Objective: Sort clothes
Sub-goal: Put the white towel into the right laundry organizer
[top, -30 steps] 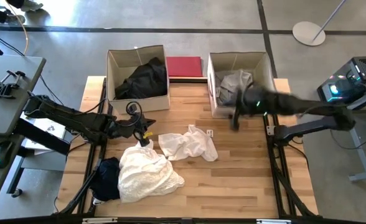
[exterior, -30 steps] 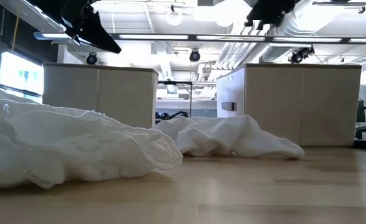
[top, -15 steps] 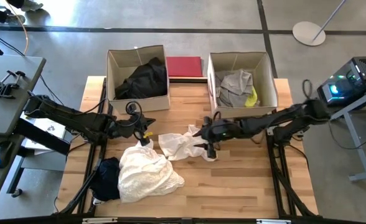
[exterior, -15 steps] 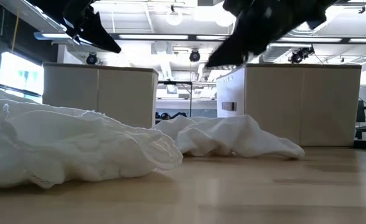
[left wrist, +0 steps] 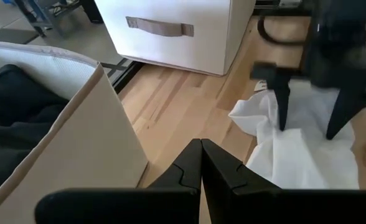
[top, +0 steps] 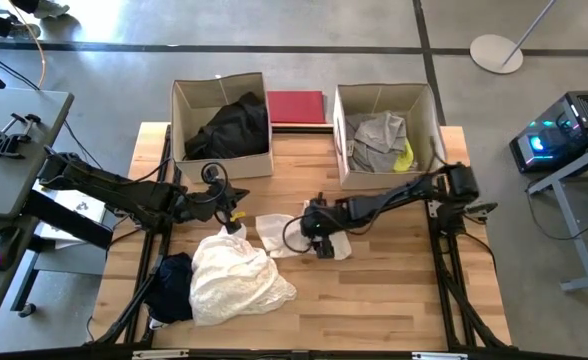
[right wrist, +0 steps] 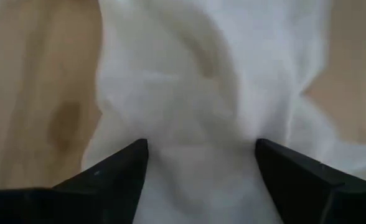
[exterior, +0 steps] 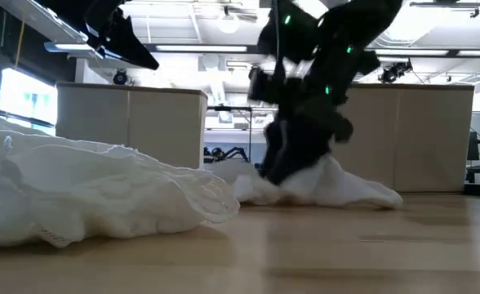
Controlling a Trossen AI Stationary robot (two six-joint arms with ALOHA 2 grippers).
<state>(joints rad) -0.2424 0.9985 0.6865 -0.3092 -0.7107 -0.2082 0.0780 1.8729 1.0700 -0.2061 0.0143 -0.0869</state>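
A small white garment (top: 274, 236) lies crumpled on the table's middle. My right gripper (top: 319, 240) is open and points steeply down over it, with cloth showing between the two fingers (right wrist: 200, 152). My left gripper (top: 236, 217) hangs shut above the table near the left box and holds nothing. A large white garment (top: 239, 280) and a dark navy one (top: 174, 285) lie at the near left. Black clothes (top: 234, 125) fill the left box. Grey and yellow clothes (top: 382, 142) lie in the right box. My right gripper comes at the small white garment's middle (right wrist: 201, 124) from above, slanting in from the table's right. Its open fingers (left wrist: 282, 118) stand on either side of a ridge of cloth. Whether the fingertips touch the cloth I cannot tell. The garment lies slack on the table.
Two beige cardboard boxes (top: 189, 100) (top: 434, 120) stand along the far edge with a flat dark-red rectangle (top: 296, 105) between them. Bare wood (top: 374, 300) lies at the near right. Black frame rails run along both table sides.
My right gripper has swung away from the right box toward the table's middle, coming down and tipping its fingers downward until it stands on the small white garment. The clothes lie as before.
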